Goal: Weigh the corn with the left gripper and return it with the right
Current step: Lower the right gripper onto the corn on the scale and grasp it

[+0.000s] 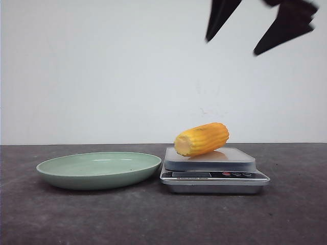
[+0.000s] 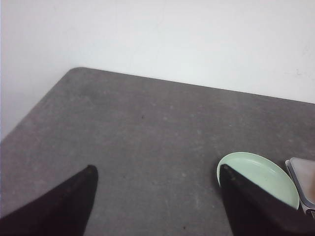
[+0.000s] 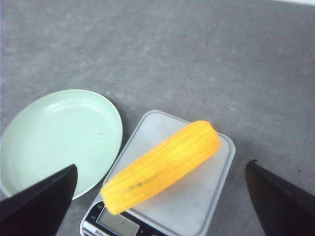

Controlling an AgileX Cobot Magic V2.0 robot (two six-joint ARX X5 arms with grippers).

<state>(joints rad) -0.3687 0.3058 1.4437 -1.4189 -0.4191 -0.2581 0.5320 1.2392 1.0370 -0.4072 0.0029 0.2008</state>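
On my front camera I see a dark grey table (image 1: 61, 219) with a matte, slightly speckled top, and behind it a plain white wall (image 1: 102, 66). At the left of the frame lies a pale green plate (image 1: 99, 170), shallow and with nothing in it. Just beside it, to the right, stands a small silver scale (image 1: 214, 173). The corn (image 1: 201, 139) lies on its side on the scale's platform, its paler cut end turned toward the plate. In the upper right of the frame the right gripper (image 1: 232, 45) hangs above the scale, fingers spread wide, holding nothing.

On the left wrist camera the left gripper (image 2: 157, 196) is also spread and carries nothing; under it is bare table, with the rounded table corner and the wall beyond. On the right wrist camera the corn sits diagonally across the platform.
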